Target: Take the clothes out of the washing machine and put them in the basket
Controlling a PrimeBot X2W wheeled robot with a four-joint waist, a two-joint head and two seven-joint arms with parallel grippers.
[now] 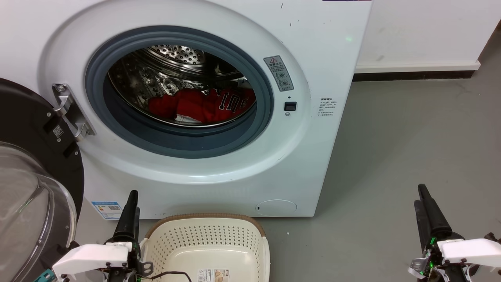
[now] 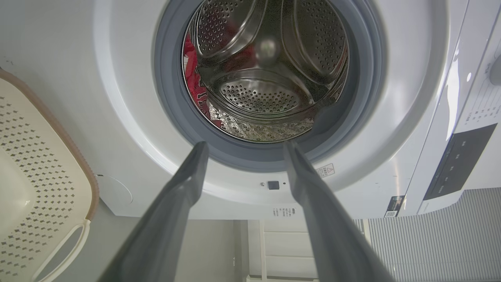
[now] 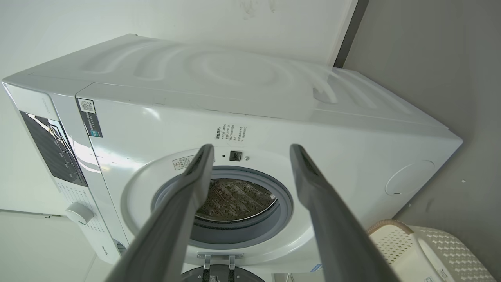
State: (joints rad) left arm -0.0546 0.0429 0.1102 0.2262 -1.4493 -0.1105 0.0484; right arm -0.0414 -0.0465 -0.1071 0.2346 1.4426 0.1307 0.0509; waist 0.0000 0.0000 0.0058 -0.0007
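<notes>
Laundry is all inside: the clothes (image 1: 203, 105) lie in a red heap low in the drum (image 1: 176, 55) of the washing machine (image 1: 313, 156), its door (image 1: 35, 156) swung wide at nine o'clock. The basket (image 1: 203, 216) stands just before the machine with no garment in it, so I'd say the whole job remains: reach in, grip, lift, drop. The left gripper (image 1: 133, 201) hangs beside the basket, fingers spread with nothing between; the heap sits at its one o'clock, well apart. The right gripper (image 1: 419, 194), likewise spread and empty, has the heap at ten o'clock, farther off.
</notes>
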